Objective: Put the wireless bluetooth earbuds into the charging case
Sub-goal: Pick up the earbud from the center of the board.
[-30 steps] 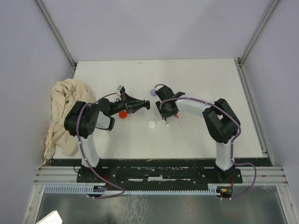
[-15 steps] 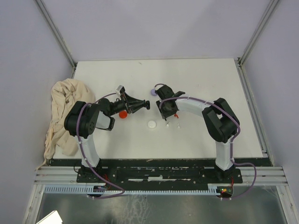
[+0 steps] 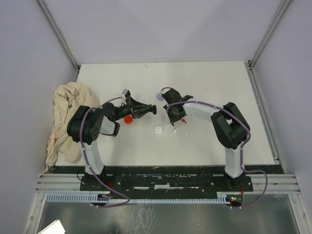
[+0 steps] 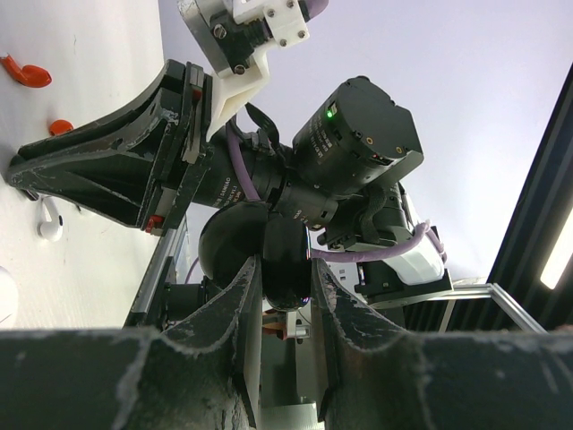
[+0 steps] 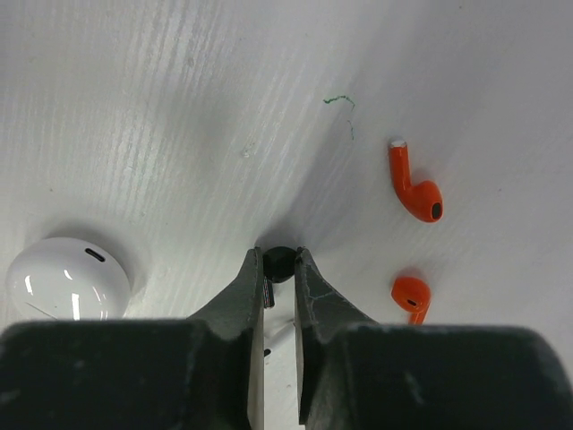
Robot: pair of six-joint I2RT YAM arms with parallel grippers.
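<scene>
My left gripper (image 3: 152, 110) hangs above the table, shut on a glossy black round charging case (image 4: 283, 269) that is pinched between its fingers. My right gripper (image 5: 280, 269) points down at the table, its two fingertips pressed on either side of a black earbud (image 5: 280, 262) lying on the white surface. From above, the right gripper (image 3: 174, 121) stands just right of the left one. Two red earbuds (image 5: 414, 184) (image 5: 412, 296) lie to its right. A white earbud (image 4: 49, 219) shows in the left wrist view.
A white round case (image 3: 158, 130) lies in front of the grippers, a red one (image 3: 128, 119) under the left arm and a lilac one (image 3: 160, 96) behind the right wrist. A crumpled beige cloth (image 3: 66, 122) covers the table's left edge.
The right gripper's jaws have closed in around the black earbud on the table. The left arm and its black case have stayed still.
</scene>
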